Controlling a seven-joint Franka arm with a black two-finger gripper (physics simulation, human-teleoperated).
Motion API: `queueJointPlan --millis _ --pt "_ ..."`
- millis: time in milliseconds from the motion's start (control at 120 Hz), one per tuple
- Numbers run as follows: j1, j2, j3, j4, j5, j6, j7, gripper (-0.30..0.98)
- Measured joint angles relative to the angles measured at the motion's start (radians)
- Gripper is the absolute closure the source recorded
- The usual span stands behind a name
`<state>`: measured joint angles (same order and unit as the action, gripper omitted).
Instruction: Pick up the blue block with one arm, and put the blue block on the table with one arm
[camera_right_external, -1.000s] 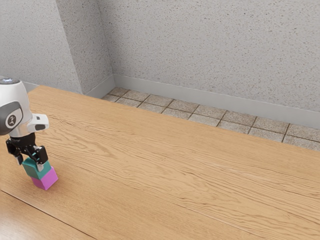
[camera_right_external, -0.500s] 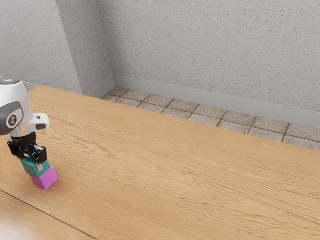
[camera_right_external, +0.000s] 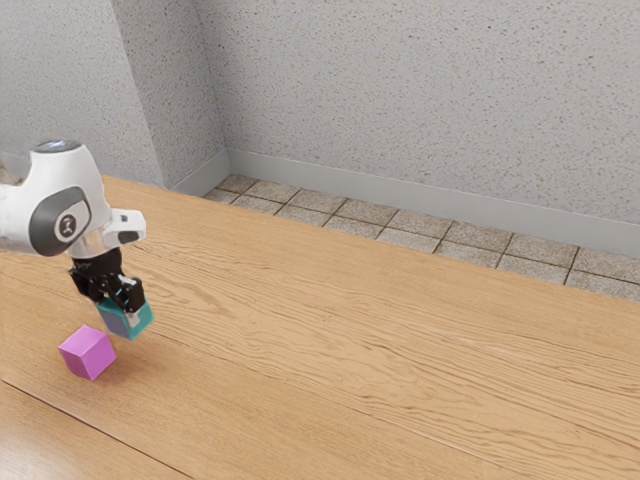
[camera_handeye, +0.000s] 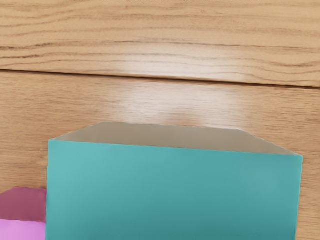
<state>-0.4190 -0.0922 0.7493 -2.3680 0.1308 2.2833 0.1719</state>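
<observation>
Both fingers of the gripper (camera_right_external: 121, 307) pinch the blue block (camera_right_external: 121, 322), which hangs directly beneath the hand; the pink block (camera_right_external: 87, 354) rests on the table (camera_right_external: 350, 330), near and below the gripper.

From where I'm standing, the arm (camera_right_external: 18, 217) comes in over the table (camera_right_external: 350, 330) at the exterior view's left, and the held block (camera_right_external: 116, 322) sits between the fingers of its gripper (camera_right_external: 121, 309). Just beside that, nearer the exterior view's left and its front, the other block (camera_right_external: 86, 353) rests on the table. Behind the table runs the floor (camera_right_external: 400, 226), and behind that, the wall (camera_right_external: 420, 90).
</observation>
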Motion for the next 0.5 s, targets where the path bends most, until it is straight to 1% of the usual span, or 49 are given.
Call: queueJointPlan --millis 125,283,392,500 --pt "-0.056 0.037 0.0 0.002 -0.055 0.001 0.001 0.33" --pt "-0.104 0.12 -0.005 0.002 -0.127 0.001 0.002 0.33" --pt "-0.121 0.14 -0.009 0.002 -0.157 0.002 0.003 0.33" --pt "-0.098 0.146 -0.01 0.001 -0.174 0.001 0.007 0.21"
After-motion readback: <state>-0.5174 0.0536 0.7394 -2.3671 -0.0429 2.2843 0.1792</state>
